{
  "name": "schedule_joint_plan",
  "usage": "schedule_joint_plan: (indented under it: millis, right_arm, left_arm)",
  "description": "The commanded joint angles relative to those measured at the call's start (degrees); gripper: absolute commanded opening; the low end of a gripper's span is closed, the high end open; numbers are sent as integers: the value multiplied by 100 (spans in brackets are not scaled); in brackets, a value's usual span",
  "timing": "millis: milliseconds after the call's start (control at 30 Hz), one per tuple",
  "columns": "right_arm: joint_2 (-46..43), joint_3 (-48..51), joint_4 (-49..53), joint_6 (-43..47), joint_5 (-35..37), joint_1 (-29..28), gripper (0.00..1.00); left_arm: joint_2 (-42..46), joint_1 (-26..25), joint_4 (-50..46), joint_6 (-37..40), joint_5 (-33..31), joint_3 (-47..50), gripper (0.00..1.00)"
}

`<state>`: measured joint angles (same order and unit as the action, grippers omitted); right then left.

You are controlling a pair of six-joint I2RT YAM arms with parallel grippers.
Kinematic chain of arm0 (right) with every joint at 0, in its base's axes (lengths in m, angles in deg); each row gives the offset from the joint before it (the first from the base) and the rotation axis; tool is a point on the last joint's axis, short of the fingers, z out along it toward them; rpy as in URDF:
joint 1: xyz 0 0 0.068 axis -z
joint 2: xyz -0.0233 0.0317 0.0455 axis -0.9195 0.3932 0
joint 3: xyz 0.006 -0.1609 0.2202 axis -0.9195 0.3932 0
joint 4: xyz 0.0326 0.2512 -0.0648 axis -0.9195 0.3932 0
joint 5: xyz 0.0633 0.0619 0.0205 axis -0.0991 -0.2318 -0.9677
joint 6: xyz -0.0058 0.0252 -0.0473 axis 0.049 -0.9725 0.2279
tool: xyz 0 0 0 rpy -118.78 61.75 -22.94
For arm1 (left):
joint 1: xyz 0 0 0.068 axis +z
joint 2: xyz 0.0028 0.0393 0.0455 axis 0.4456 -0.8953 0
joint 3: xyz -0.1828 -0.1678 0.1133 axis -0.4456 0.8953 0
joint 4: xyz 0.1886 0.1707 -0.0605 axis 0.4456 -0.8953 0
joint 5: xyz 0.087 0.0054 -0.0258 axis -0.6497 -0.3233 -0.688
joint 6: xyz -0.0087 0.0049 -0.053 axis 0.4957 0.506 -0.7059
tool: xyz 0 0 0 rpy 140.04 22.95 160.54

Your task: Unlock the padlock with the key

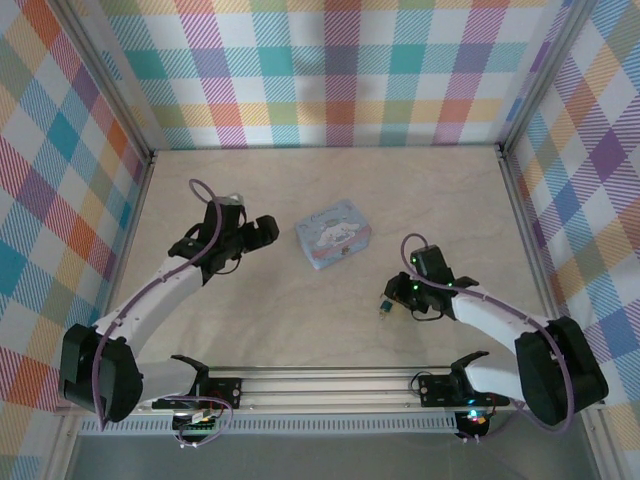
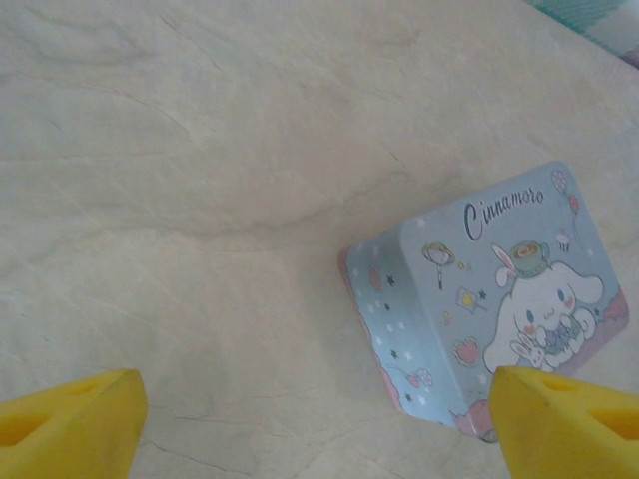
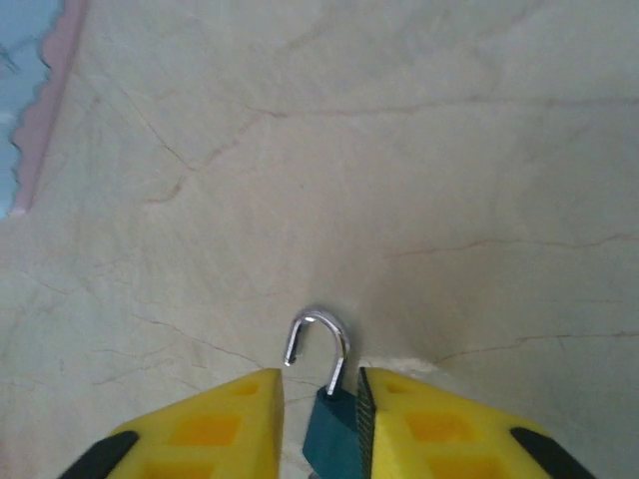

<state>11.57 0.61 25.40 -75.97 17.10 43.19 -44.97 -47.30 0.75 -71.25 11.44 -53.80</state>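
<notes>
At right gripper [image 3: 318,384], opening around small teal metal padlock [image 3: 329,436] | we judge light, rigid, slick | hold body, not silver shackle [image 3: 321,317] | left gripper [image 2: 315,379] spread

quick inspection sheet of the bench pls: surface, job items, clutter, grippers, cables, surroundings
surface: pale marble-look tabletop, bare veining, no spills seen
job's things: teal padlock between the right fingers, its silver shackle pointing away with one end free of the body
clutter: pale blue cartoon tin, lid on, mid-table between the arms
grippers: left gripper open, tin just ahead of it; right gripper opening around the padlock
cables: purple cable looped over the left arm, a second loop on the right arm
surroundings: plaid walls on three sides, metal rail along the near edge
</notes>
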Motion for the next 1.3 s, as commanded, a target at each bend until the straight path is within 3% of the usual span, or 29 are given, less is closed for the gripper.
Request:
schedule_joint_plan:
  millis: [0,233,400,533,667,700,833,967,1133,1267]
  right_arm:
    - [-363,-484,465,423,441,-7,33]
    - [-686,-1284,660,1646,1613,166,62]
    - [-727,-1319,158,2277,2192,544,82]
    - [-610,-1051,-362,2699,2437,965,100]
    - [-288,-471,-1532,3081,2589,1366,100]
    - [-219,-541,-1423,3115,2461,1489,100]
    - [172,-368,-2498,3790,2038,1647,100]
    - [746,25,-3867,3989,1910,1758,100]
    - [1231,183,-4826,4596,1664,1804,100]
    - [1468,496,-5711,4412,1205,2144,100]
  left_arm:
    - [299,45,-121,199,-782,-206,91]
    - [659,146,173,751,-2669,-48,96]
    - [868,572,889,994,-2872,366,99]
    - [1066,805,2141,1155,-3368,1297,100]
    - [886,905,2701,1404,-3710,1957,100]
    - [791,902,2741,1490,-3729,2019,100]
    - [320,915,3407,1925,-3464,2368,100]
    - [-20,922,4155,2551,-3116,2613,100]
    - [-477,976,5239,3049,-2255,2894,100]
    - [-881,1037,5901,3273,-1772,2962,100]
